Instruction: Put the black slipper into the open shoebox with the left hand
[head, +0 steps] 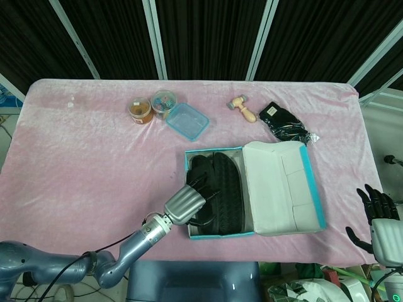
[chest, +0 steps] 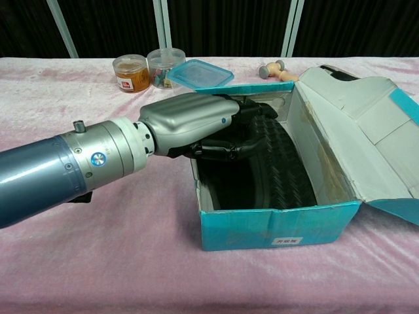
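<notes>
The black slipper point(head: 221, 189) lies inside the open teal shoebox point(head: 220, 235), its ribbed surface point(chest: 281, 173) showing in the chest view. My left hand point(head: 187, 203) reaches over the box's left wall. Its dark fingers point(chest: 226, 140) curl onto the slipper's left edge and grip it low in the box. The box's white lid point(chest: 357, 124) stands folded open to the right. My right hand point(head: 380, 219) hangs off the table at the lower right with its fingers spread and nothing in it.
At the back of the pink cloth stand two small jars point(head: 151, 107), a blue plastic lid point(head: 187, 121), a wooden mallet point(head: 244, 109) and a black bundle point(head: 284, 122). In the chest view the jars point(chest: 147, 69) stand behind my forearm.
</notes>
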